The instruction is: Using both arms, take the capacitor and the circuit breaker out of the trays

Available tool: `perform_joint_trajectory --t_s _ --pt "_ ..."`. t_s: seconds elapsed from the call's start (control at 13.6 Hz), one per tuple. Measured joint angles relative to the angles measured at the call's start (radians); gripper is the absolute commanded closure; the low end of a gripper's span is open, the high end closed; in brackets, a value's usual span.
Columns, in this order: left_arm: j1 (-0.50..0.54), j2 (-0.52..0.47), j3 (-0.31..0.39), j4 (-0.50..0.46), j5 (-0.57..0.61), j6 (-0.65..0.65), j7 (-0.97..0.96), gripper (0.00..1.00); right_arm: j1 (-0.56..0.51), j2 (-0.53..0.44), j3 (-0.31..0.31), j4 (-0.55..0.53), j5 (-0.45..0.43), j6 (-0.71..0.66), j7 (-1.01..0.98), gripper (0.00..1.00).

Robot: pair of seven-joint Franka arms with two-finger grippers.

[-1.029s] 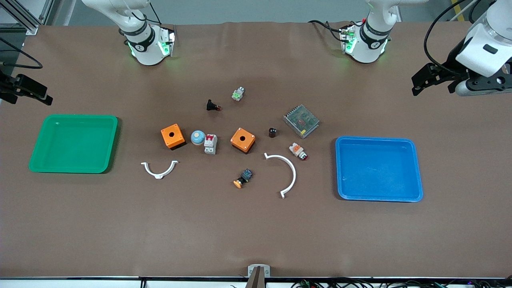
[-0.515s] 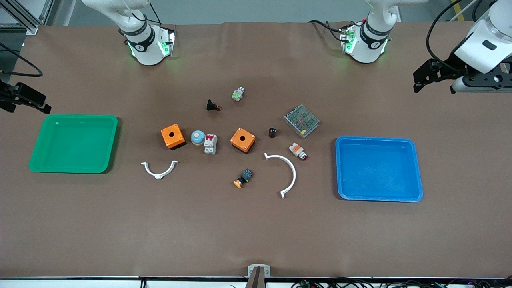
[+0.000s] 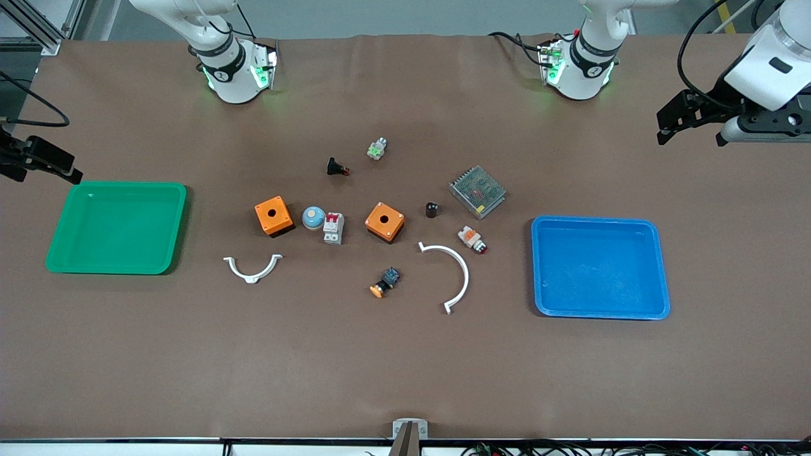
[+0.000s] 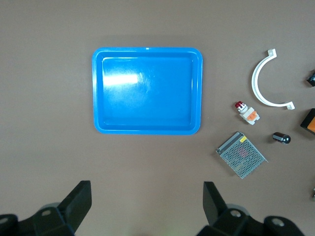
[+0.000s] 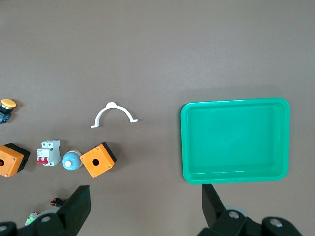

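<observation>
- On the bare table, not in a tray: capacitor [image 3: 431, 209] beside the mesh box [image 3: 478, 191]; breaker [image 3: 333, 228] beside the blue dome [image 3: 313, 217].
- Green tray [image 3: 60, 253] and blue tray [image 3: 659, 272] hold nothing.
- Left gripper [image 3: 690, 120] and right gripper [image 3: 39, 159] hover open, empty, at the table's ends.
- Removal looks done; retreat likely next.

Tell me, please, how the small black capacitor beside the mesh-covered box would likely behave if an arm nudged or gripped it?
The capacitor is a tiny cylinder and, in the left wrist view, seems to lie on its side, so a nudge would probably roll it. It looks rigid and likely light. Its smooth round body may slip or squirt out unless gripped squarely.
</observation>
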Motion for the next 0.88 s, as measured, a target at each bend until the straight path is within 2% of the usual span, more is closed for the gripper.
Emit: perform_joint_trajectory --t_s 0.88 --pt "0.002 0.02 0.003 0.014 0.0 -0.001 0.0 0.0 0.0 0.013 0.002 0.0 0.0 0.01 0.0 0.0"
